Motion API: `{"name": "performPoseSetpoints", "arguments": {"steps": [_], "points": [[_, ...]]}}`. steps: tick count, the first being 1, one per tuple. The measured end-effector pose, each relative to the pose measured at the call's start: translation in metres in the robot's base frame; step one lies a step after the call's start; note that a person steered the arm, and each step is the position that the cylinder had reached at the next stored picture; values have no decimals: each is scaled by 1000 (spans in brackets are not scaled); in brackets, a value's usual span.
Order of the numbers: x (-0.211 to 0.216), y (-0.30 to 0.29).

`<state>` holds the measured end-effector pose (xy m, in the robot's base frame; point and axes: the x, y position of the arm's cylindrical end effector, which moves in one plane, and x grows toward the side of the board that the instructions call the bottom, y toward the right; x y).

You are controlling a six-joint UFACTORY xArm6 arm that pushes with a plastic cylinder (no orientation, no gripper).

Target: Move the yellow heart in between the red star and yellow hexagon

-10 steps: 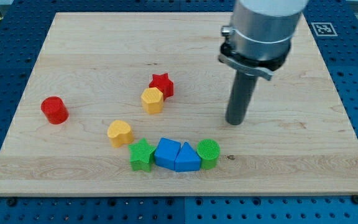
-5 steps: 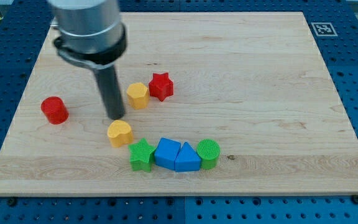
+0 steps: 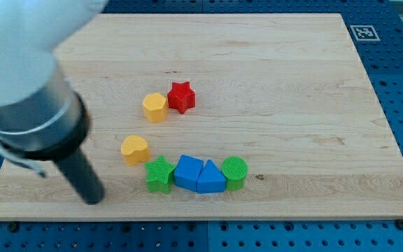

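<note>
The yellow heart [image 3: 135, 149] lies on the wooden board [image 3: 292, 105], left of centre. The yellow hexagon [image 3: 154, 107] and the red star [image 3: 182, 96] sit side by side above it, touching or nearly so. My tip [image 3: 92, 199] rests on the board near the view's bottom left, below and to the left of the yellow heart, about a block's width clear of it. The arm's large body covers the board's left part, and the red cylinder seen earlier is hidden behind it.
A row of blocks lies just below and right of the heart: a green star [image 3: 159, 174], a blue cube [image 3: 187, 172], a blue triangle [image 3: 210, 179] and a green cylinder [image 3: 234, 172]. The board's bottom edge is close under my tip.
My tip swept from the board's right to beside the hexagon, nudging it left off the star, then moved down-left to the bottom-left corner. The red cylinder is now hidden.
</note>
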<state>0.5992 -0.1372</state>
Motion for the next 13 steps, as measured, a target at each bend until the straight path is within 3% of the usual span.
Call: {"name": "performPoseSetpoints", "arguments": {"steps": [6, 10, 12, 13], "points": [[-72, 27], [-78, 82], [-126, 87], [-126, 86]]}}
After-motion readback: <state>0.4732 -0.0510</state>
